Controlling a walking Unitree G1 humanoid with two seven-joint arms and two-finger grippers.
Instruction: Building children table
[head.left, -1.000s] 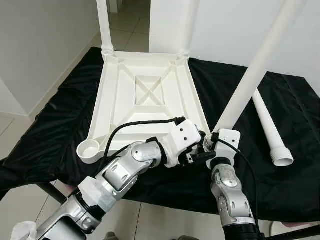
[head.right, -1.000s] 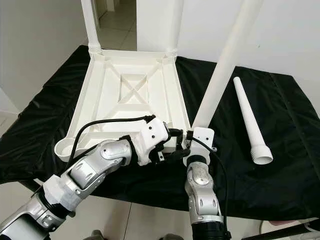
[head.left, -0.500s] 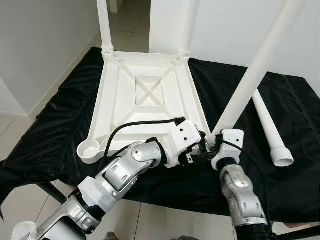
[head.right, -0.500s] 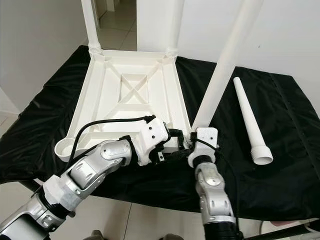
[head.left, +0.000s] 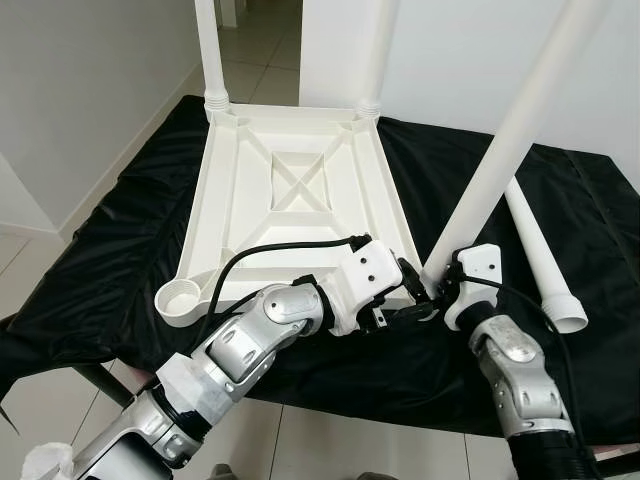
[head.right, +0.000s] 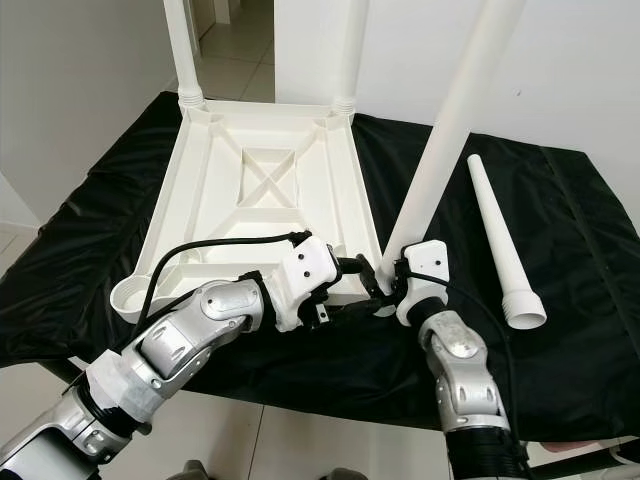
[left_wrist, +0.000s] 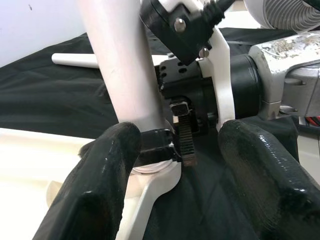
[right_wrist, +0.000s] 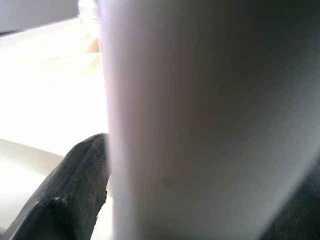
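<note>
— The upturned table top (head.left: 295, 190)?
— Smooth white plastic, faintly glossy, as are its legs (head.left: 505, 150).
— The cloth (head.left: 110, 270) over the bench?
— Black, slightly shiny, creased.
— The arms (head.left: 250, 340)?
— Brushed silver metal; rubbery matt black fingers (left_wrist: 95, 185).

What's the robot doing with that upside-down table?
The robot is putting legs on a small white table top that lies upside down on a black cloth. Two legs already stand in the far corners. The right gripper holds a third leg near its bottom end at the near right corner, where it leans a bit. The left gripper is right beside it at that corner, jaws open. One leg lies loose on the cloth, and the near left socket is empty.
</note>
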